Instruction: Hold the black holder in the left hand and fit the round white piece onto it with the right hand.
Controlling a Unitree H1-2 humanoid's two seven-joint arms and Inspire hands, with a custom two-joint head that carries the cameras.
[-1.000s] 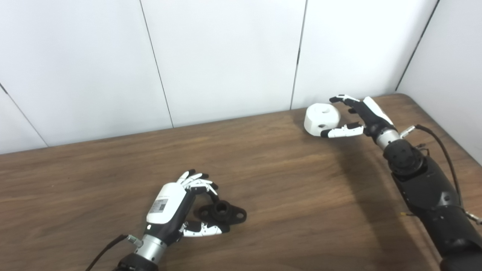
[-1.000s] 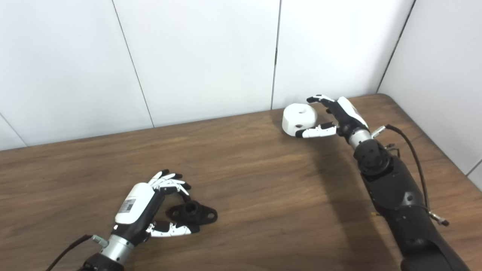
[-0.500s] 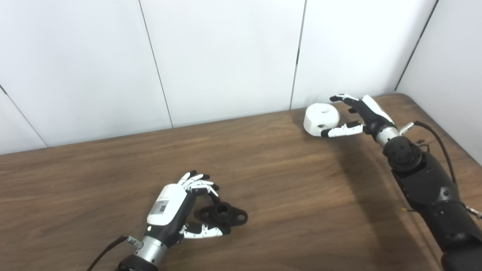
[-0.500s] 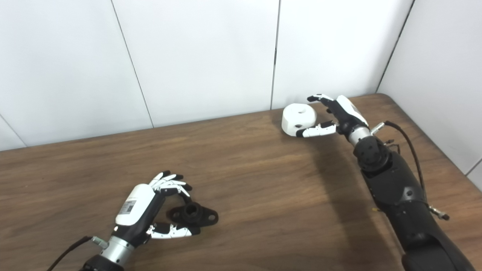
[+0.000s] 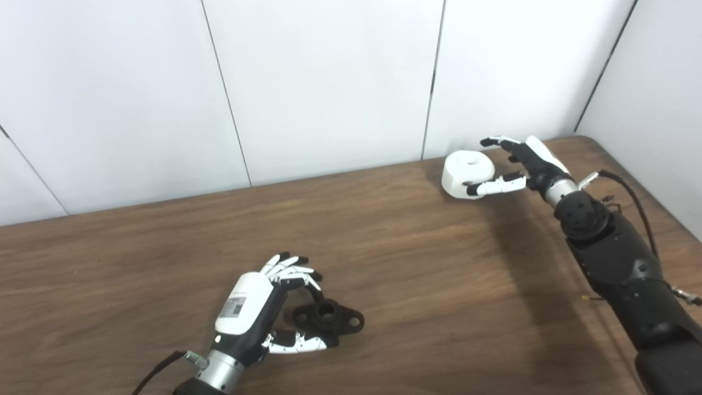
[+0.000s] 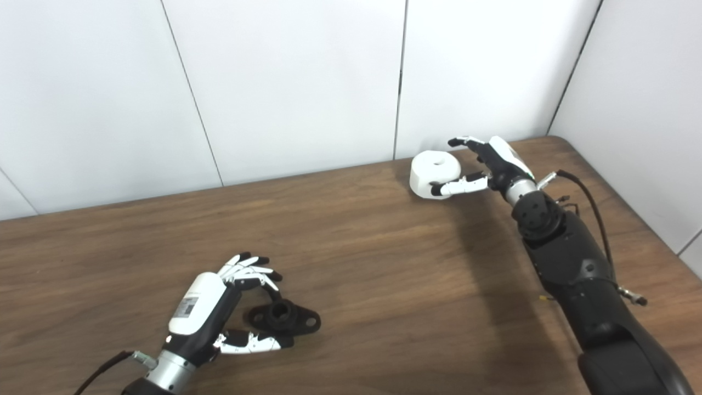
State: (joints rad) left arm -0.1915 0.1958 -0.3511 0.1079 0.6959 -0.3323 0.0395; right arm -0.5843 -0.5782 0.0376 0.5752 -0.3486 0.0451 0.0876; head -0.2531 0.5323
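Neither part lifted: left robot hand (image 5: pixel 258 307) spread open around black holder (image 5: pixel 328 316), right robot hand (image 5: pixel 521 164) open, cupping round white piece (image 5: pixel 466 171), both on counter (image 5: pixel 417 263); grasping, fitting left

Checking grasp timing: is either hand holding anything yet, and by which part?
Nothing is lifted. Left hand cups the black holder; right hand brackets the round white piece. Firm grip cannot be told.

- The black holder (image 5: pixel 328 316), a flat flanged piece with a raised central socket, is lying near the table's front.
- The round white piece (image 5: pixel 464 171) is sitting flat at the far right.
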